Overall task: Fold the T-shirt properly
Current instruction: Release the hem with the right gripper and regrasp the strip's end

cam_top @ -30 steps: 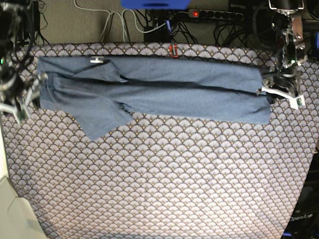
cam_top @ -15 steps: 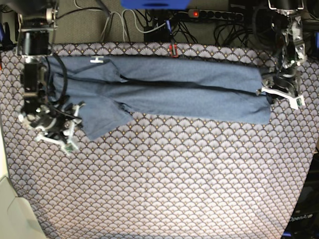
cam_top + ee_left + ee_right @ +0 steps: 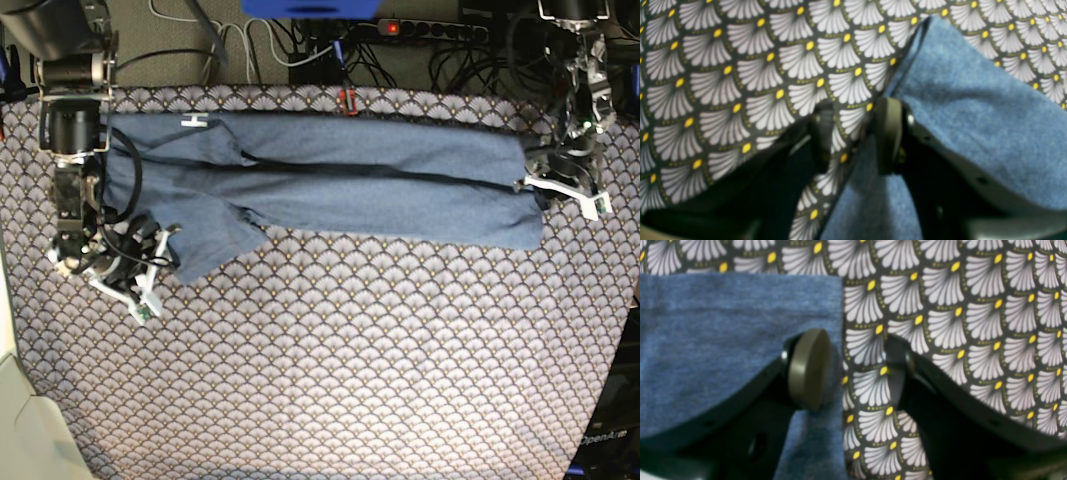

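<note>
The grey-blue T-shirt (image 3: 380, 175) lies folded into a long band across the far half of the table, with one sleeve (image 3: 205, 238) sticking out toward the front at the left. My right gripper (image 3: 160, 268) stands open at that sleeve's tip. In the right wrist view the right gripper (image 3: 853, 368) straddles the T-shirt (image 3: 723, 333) edge, one pad (image 3: 806, 368) over the cloth. My left gripper (image 3: 555, 192) is at the band's right end. In the left wrist view the left gripper (image 3: 855, 135) is open across the T-shirt (image 3: 973, 106) edge.
A scallop-patterned tablecloth (image 3: 350, 360) covers the table. Beyond the far edge lie a power strip (image 3: 430, 30) and cables. A small red item (image 3: 347, 100) sits at the far edge. A pale object (image 3: 25, 420) stands off the front left corner.
My right arm has swung in from the table's left edge to the protruding sleeve and settled at its tip. The left arm and the shirt have not moved.
</note>
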